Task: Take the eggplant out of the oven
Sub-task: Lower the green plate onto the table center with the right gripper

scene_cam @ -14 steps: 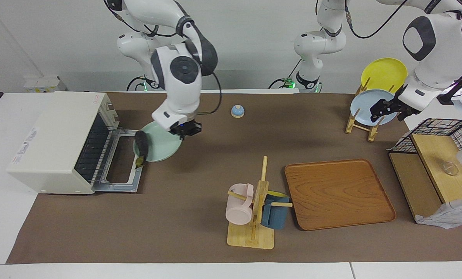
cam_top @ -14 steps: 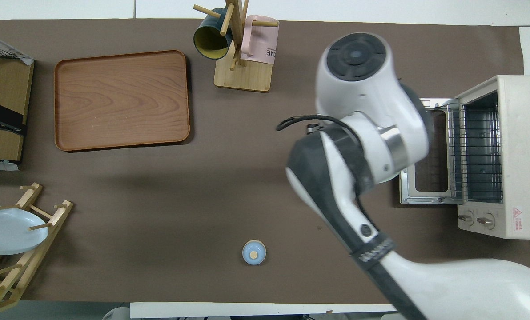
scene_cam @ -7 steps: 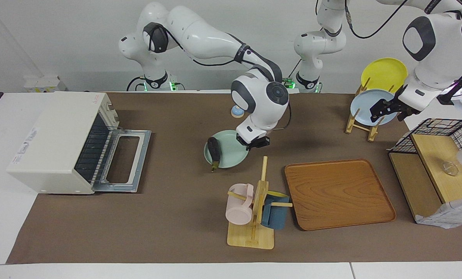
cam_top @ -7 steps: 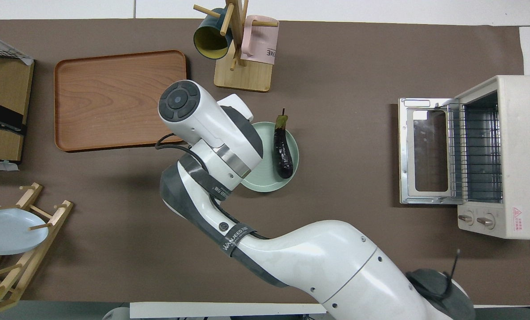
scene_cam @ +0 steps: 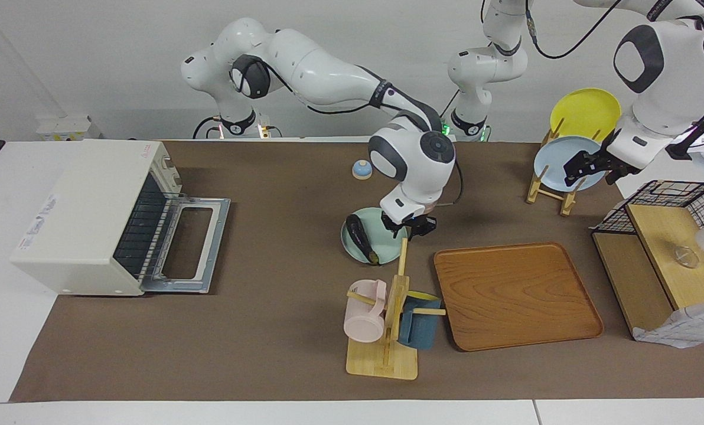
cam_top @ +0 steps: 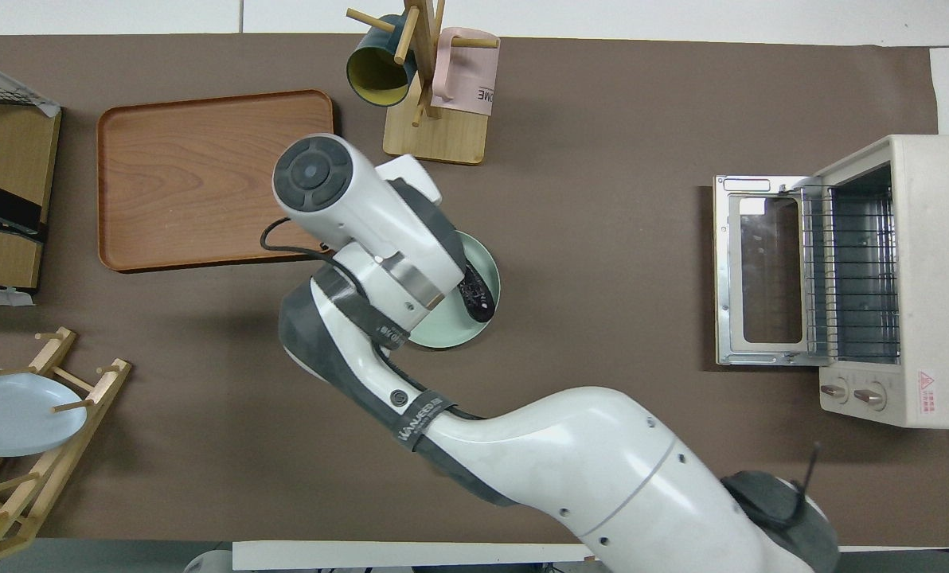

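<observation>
The dark purple eggplant lies on a pale green plate at mid-table, just nearer to the robots than the mug tree. From overhead, the eggplant and the plate are partly covered by the right arm. My right gripper is low at the plate's rim on the side toward the tray. The cream oven stands at the right arm's end of the table with its door dropped open and its wire rack bare. My left gripper waits, open, by the plate rack.
A wooden mug tree with a pink and a blue mug stands close to the plate. A wooden tray lies beside it. A small blue bell, a rack with a blue and a yellow plate and a wire shelf are also here.
My right arm has carried the plate with the eggplant from in front of the oven door to mid-table, beside the mug tree. The left arm has not moved.
</observation>
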